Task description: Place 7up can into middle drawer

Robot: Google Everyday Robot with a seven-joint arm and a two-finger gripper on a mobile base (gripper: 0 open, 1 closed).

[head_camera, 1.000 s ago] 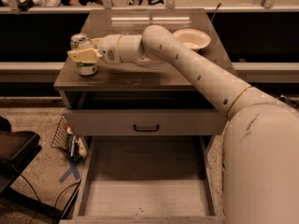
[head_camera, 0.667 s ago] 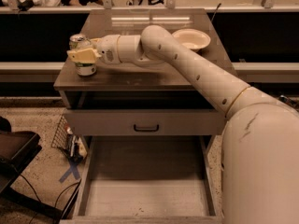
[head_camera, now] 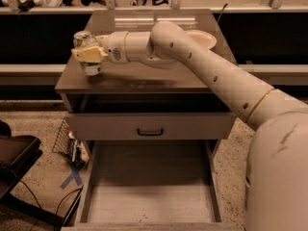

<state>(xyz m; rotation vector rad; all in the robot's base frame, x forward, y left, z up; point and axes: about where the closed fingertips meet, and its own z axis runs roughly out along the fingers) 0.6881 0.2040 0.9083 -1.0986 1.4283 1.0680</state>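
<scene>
We see the claw clenched sideways on the 7up can at the desk's left edge, apparently to carry it to the open middle drawer, well below and right.

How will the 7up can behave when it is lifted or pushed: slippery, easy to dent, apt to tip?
The can is tall and narrow, so a push near its top would probably tip it. Its smooth metal wall may slip or dent, but the gripper clasps its middle, which should steady it. On its side it would likely roll.
</scene>
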